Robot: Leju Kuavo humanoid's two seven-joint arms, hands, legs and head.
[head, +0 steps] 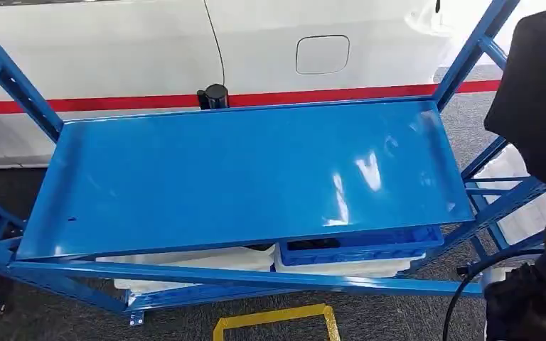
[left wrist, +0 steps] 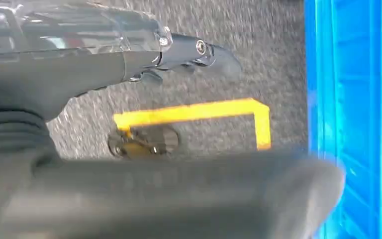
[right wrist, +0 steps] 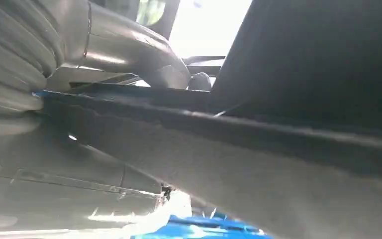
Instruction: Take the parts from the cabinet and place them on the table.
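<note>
A large black felt-like part [head: 533, 92] hangs at the right edge of the head view, beside the blue rack's top shelf [head: 242, 170], which is bare. In the right wrist view my right hand [right wrist: 104, 45] grips this part [right wrist: 303, 74], with the thumb on one face and the fingers on the other. My left hand [left wrist: 79, 79] hangs over the grey carpet with thumb and fingers apart and nothing between them. Under the top shelf stand white bins [head: 192, 259] and a blue crate [head: 362, 249]; their contents are hidden.
A white car body with a red stripe [head: 114, 42] stands close behind the rack. A black round cap [head: 213, 96] shows at the shelf's far edge. Yellow floor tape [head: 277, 320] marks the carpet in front, and a black cable [head: 462, 284] loops at the lower right.
</note>
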